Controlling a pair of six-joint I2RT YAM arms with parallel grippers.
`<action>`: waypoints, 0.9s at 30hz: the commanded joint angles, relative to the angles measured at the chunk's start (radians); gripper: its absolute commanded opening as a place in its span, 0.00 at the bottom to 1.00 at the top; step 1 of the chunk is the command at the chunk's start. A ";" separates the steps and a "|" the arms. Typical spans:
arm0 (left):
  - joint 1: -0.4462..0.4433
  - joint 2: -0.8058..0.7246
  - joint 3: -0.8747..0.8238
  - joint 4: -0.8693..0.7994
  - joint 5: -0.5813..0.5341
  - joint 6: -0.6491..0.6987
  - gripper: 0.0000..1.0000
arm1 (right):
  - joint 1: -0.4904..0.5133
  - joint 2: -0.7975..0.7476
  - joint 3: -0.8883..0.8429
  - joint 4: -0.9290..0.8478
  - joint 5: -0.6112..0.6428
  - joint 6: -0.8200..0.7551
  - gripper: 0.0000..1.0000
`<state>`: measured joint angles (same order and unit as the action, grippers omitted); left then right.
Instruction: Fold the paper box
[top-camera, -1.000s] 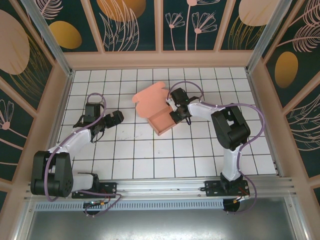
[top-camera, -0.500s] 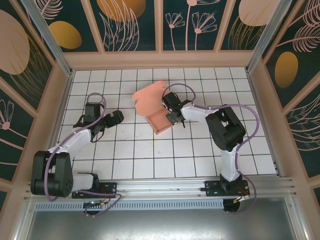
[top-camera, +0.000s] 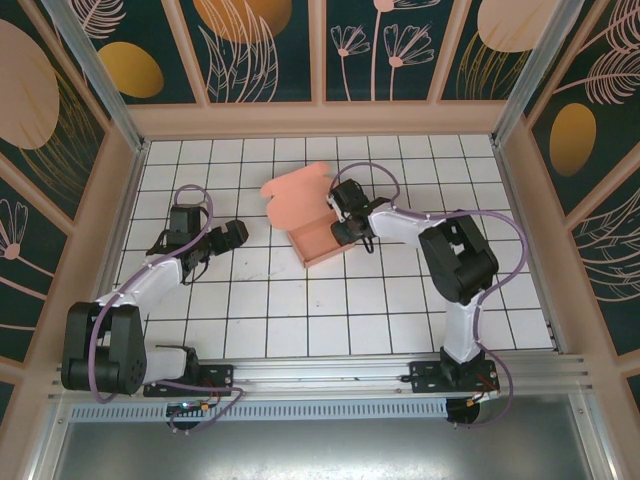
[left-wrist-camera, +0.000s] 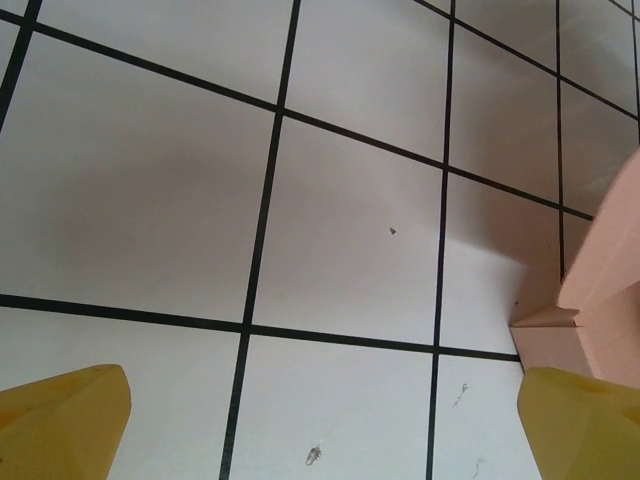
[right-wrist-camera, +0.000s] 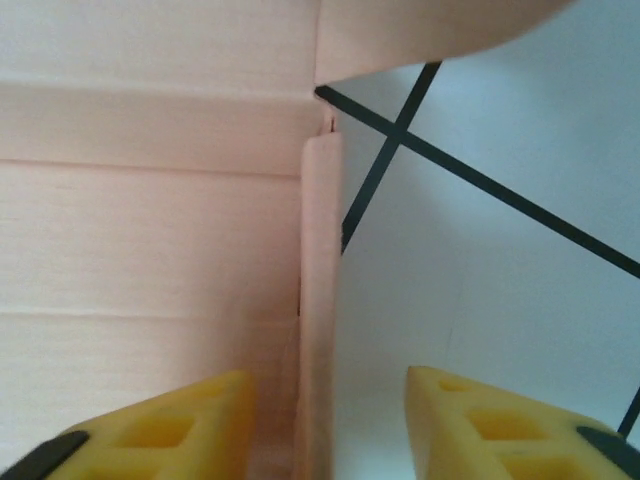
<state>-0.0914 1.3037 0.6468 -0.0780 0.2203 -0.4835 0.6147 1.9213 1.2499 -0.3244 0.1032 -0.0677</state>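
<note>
**Top external view.** The paper box (top-camera: 300, 205) lies on the tiled table (top-camera: 400, 310), slightly beyond centre. Its shallow tray faces the near edge and its rounded lid flap lies flat toward the far wall. Bare tiles surround the box on the left, right and near sides. The right gripper (top-camera: 338, 228) sits at the tray's right-hand wall; its jaw gap is probably too small to judge from here. The left gripper (top-camera: 230, 236) rests to the left of the box, apart from it, with bare tiles between.

**Left wrist view.** The left gripper (left-wrist-camera: 320, 430) has its jaws spread wide, with nothing but bare tile between them. One corner of the paper box (left-wrist-camera: 600, 300) stands at the right margin, just beyond the right-hand fingertip.

**Right wrist view.** The right gripper (right-wrist-camera: 325, 430) has its jaws apart and straddles the upright side wall of the paper box (right-wrist-camera: 150, 230). One finger is inside the tray and the other is over the tile outside. A gap shows on each side of the wall.
</note>
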 joint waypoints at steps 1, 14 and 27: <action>0.004 -0.044 -0.013 0.027 -0.009 0.006 0.99 | -0.043 -0.121 -0.053 0.080 -0.083 0.031 0.53; -0.041 -0.054 -0.064 0.135 0.039 -0.113 0.99 | -0.198 -0.174 -0.157 0.145 -0.137 0.207 0.45; -0.099 -0.036 0.035 0.245 0.026 0.093 0.97 | -0.073 -0.192 -0.255 0.177 -0.128 0.189 0.43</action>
<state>-0.1864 1.2526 0.6159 0.0841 0.2436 -0.4847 0.5285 1.7622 1.0214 -0.1566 -0.0387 0.1181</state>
